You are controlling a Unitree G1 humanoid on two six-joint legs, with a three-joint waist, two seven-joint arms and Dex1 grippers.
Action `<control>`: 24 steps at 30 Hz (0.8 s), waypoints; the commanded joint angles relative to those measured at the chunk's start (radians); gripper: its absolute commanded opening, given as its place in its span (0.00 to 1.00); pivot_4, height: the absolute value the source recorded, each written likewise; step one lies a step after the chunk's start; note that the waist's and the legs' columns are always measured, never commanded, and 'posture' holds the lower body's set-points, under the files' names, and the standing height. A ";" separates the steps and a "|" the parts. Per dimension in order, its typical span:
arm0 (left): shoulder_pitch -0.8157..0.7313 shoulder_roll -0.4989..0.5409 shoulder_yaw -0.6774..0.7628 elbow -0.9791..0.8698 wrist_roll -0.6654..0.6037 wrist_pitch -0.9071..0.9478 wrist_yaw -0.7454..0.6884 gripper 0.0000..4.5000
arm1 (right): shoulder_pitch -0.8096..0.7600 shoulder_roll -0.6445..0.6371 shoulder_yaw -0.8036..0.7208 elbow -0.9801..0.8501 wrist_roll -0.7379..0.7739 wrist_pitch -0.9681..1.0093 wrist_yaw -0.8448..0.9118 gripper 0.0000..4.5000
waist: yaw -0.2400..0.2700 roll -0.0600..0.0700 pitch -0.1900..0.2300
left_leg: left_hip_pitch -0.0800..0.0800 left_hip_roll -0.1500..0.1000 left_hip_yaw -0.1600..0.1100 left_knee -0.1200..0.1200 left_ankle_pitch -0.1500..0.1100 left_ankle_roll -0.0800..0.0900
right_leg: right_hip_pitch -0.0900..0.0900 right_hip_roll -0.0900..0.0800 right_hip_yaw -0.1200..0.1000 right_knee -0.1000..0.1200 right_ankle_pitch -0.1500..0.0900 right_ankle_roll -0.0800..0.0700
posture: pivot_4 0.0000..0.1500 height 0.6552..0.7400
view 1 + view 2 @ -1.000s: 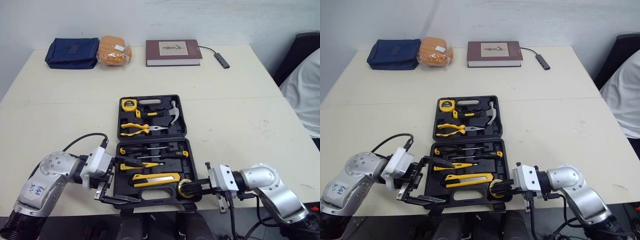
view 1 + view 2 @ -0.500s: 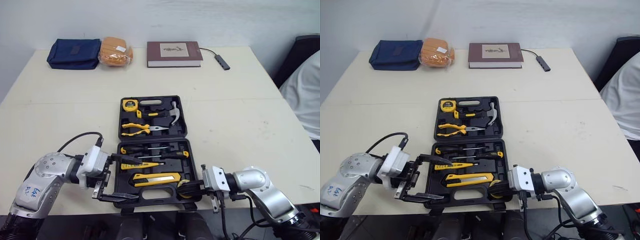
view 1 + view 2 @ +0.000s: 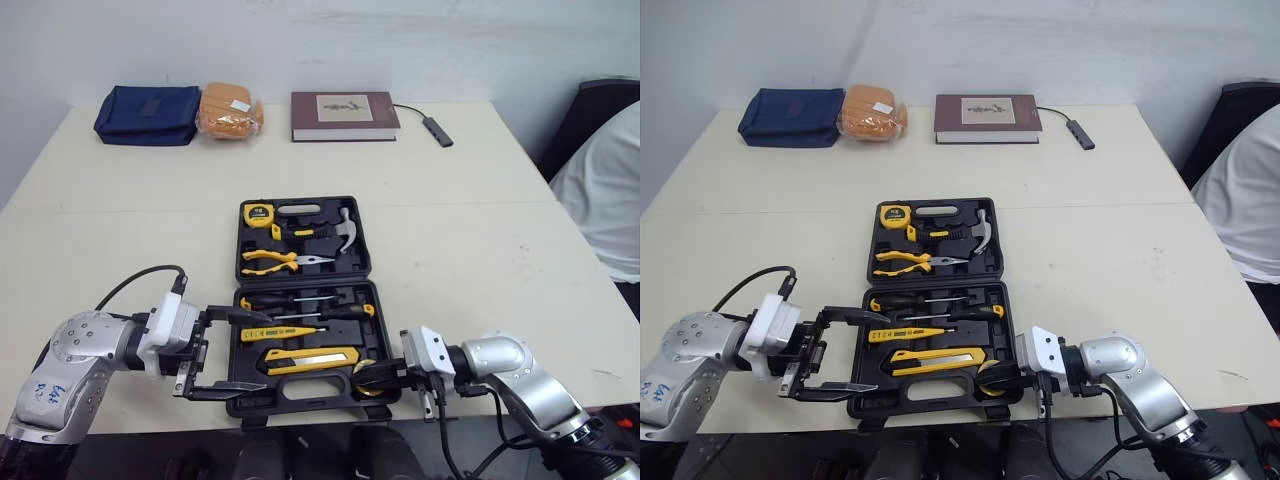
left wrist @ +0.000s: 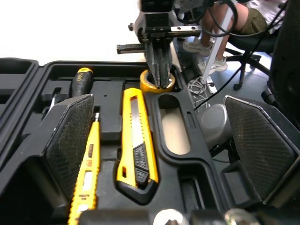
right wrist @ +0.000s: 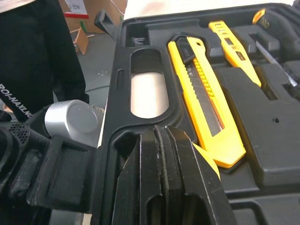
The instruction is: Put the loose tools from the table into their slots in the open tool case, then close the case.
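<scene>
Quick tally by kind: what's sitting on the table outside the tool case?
Blue pouch: 1
Orange packet: 1
Book: 1
Cabled adapter: 1
Total: 4, none of them tools.

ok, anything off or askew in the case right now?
One thing stands out. Everything else lies flat in the tool case slots; the yellow tape roll sits tilted at its near right corner with the right gripper shut on it.
</scene>
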 commanded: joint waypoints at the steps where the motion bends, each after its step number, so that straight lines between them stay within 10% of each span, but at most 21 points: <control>1: 0.006 -0.005 0.038 -0.003 -0.006 0.000 0.033 1.00 | 0.018 -0.018 -0.061 -0.005 -0.015 -0.045 -0.017 0.00 | 0.000 0.002 0.002 | -0.001 0.000 0.000 0.000 0.001 -0.002 | -0.001 0.000 0.000 0.000 0.000 0.000 | 1.00 1.00; 12: 0.002 -0.010 0.189 0.166 0.117 -0.023 0.266 1.00 | 0.043 -0.109 -0.382 -0.157 0.184 0.173 -0.159 0.00 | 0.002 0.007 0.008 | -0.004 0.000 0.001 -0.003 0.002 -0.002 | -0.003 0.000 -0.001 -0.002 0.000 0.000 | 1.00 1.00; 22: -0.077 -0.092 0.079 0.264 0.156 0.149 0.419 0.07 | -0.168 -0.079 -0.235 0.176 -0.097 0.203 -0.267 0.00 | -0.002 0.007 0.009 | -0.004 -0.001 0.003 -0.008 0.007 0.002 | -0.006 0.001 -0.001 -0.004 0.000 0.000 | 1.00 1.00; 24: -0.084 -0.099 0.068 0.267 0.164 0.166 0.432 0.01 | -0.192 -0.058 -0.221 0.195 -0.116 0.195 -0.278 0.00 | -0.003 0.007 0.009 | -0.006 -0.001 0.004 -0.009 0.008 0.001 | -0.008 0.002 -0.001 -0.003 0.000 0.000 | 1.00 1.00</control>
